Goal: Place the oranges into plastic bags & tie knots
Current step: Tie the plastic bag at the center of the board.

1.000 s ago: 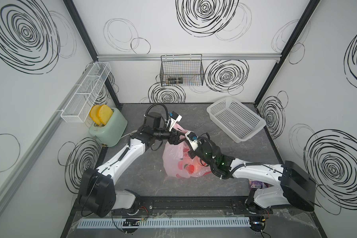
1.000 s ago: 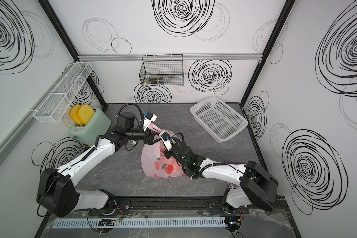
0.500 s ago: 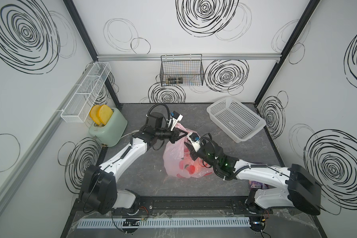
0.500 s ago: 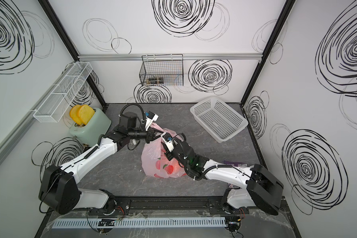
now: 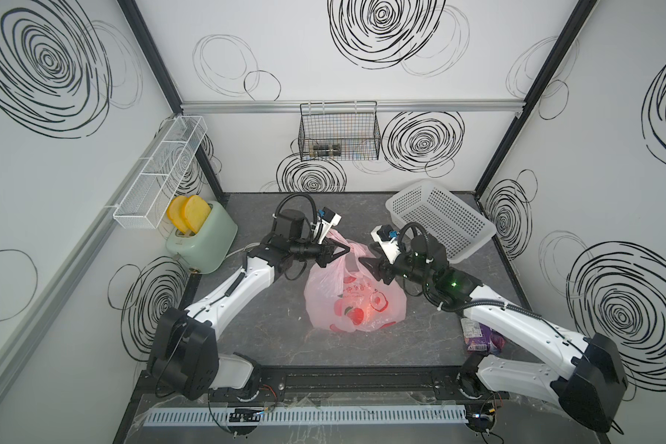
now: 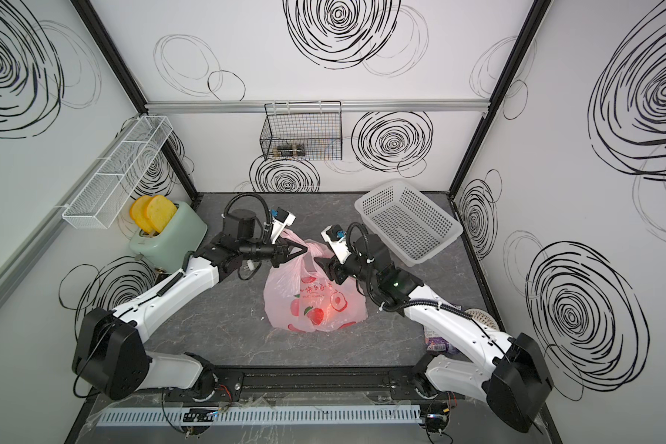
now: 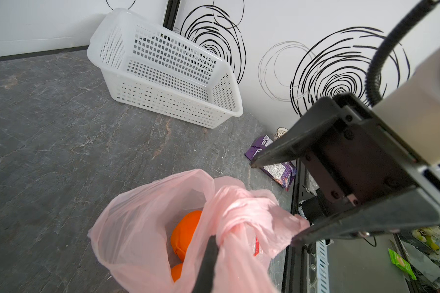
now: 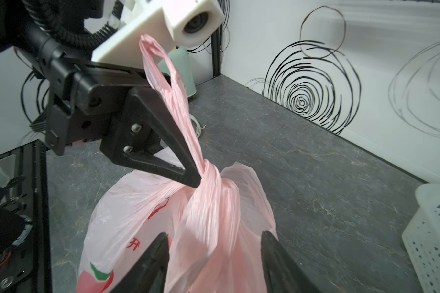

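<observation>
The pink plastic bag point(image 5: 352, 307) point(image 6: 310, 307) stands on the dark table between both arms. Through its open mouth in the left wrist view, two oranges point(image 7: 186, 233) show inside. Its handles are twisted into a knot point(image 8: 212, 177) point(image 7: 239, 210), with a loop of handle point(image 8: 160, 66) rising above it. My left gripper point(image 5: 346, 250) point(image 8: 194, 181) is shut on the handles right at the knot. My right gripper point(image 5: 366, 265) point(image 8: 215, 253) is open, its fingers point(image 8: 155, 256) standing apart on either side of the bag's gathered film just below the knot.
A white perforated basket point(image 5: 439, 219) lies tilted at the back right. A green toaster point(image 5: 200, 238) with toast slices stands at the left. A purple snack packet point(image 5: 477, 338) lies under my right arm. A black wire basket point(image 5: 339, 130) hangs on the back wall.
My left gripper is still shut on the handles at the knot. My right gripper has let go, opened, and drawn back a little to the right.
</observation>
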